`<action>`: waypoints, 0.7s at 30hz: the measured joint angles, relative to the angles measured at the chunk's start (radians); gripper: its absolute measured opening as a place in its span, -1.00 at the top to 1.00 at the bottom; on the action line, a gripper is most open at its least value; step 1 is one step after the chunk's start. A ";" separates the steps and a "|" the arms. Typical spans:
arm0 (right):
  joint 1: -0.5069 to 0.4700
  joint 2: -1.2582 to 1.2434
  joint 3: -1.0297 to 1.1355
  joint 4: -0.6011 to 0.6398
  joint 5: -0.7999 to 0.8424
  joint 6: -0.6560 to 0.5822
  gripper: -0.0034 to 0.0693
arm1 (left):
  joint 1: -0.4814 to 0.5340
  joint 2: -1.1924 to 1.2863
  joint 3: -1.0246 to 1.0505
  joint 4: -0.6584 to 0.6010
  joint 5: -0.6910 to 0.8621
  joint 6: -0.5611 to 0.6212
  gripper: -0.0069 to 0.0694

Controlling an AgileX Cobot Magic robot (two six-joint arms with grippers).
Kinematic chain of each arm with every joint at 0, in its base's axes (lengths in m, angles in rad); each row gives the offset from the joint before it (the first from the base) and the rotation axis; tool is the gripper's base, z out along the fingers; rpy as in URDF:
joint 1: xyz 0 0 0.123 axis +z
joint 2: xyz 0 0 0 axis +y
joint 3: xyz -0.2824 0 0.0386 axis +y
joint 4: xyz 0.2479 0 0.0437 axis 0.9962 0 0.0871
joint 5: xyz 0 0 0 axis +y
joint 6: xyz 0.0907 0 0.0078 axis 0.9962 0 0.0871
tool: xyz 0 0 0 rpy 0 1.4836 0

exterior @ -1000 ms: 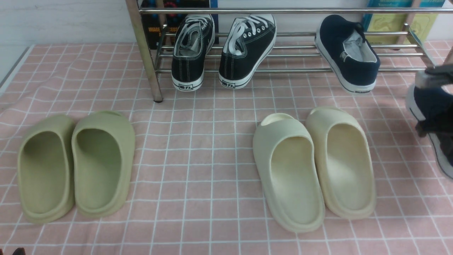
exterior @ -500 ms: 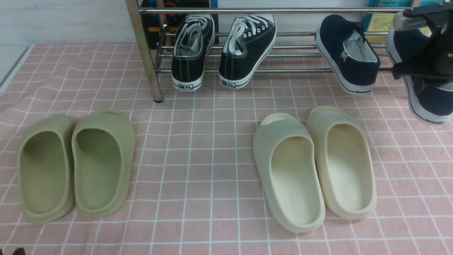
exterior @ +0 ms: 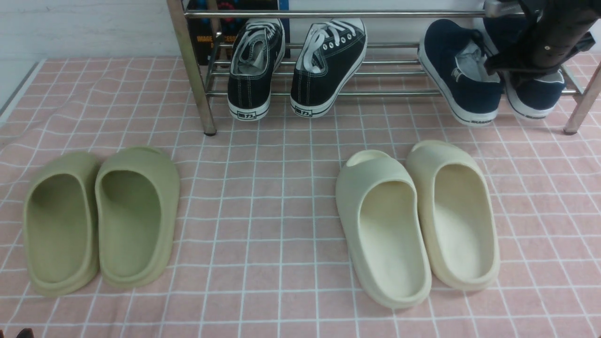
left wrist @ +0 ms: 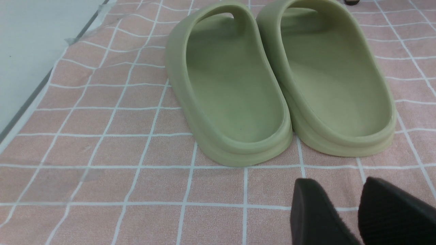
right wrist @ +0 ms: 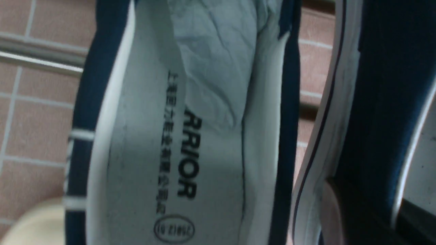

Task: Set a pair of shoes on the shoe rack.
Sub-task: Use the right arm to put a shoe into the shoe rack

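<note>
The shoe rack [exterior: 375, 14] of silver tubes stands at the back. One navy slip-on shoe [exterior: 458, 70] leans on its lower bars, heel toward me; the right wrist view shows its pale insole [right wrist: 190, 136]. The second navy shoe [exterior: 537, 96] hangs just to its right over the same bars, and my right gripper [exterior: 526, 65] is shut on its side wall [right wrist: 374, 102]. Whether this shoe rests on the bars I cannot tell. My left gripper [left wrist: 340, 207] hovers open and empty over the cloth, just short of the olive slides [left wrist: 279, 85].
Two black lace-up sneakers [exterior: 296, 65] fill the rack's left half. Olive slides [exterior: 101, 218] lie front left and cream slides [exterior: 418, 220] front right on the pink checked cloth [exterior: 281, 188]. The rack's right leg [exterior: 580, 105] stands close to the held shoe.
My right gripper has carried the second navy shoe from the right edge up and leftward to the rack, beside the first navy shoe. Nothing else in the front view has moved.
</note>
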 joint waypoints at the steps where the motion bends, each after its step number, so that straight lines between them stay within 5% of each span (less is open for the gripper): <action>1: 0.000 0.017 -0.018 0.000 -0.006 0.000 0.88 | 0.000 0.000 0.000 0.000 0.000 0.000 0.20; 8: 0.001 0.059 -0.052 0.005 -0.022 0.000 0.85 | 0.000 0.000 0.000 0.000 0.000 0.000 0.20; 14: 0.001 0.046 -0.055 -0.006 -0.050 0.000 0.39 | 0.000 0.000 0.000 0.000 0.000 0.000 0.20; 17: 0.001 0.011 -0.059 -0.007 0.020 0.000 0.02 | 0.000 0.000 0.000 0.000 0.000 0.000 0.20; 21: 0.001 -0.040 -0.065 0.010 0.127 -0.001 -0.18 | 0.000 0.000 0.000 0.000 0.000 0.000 0.20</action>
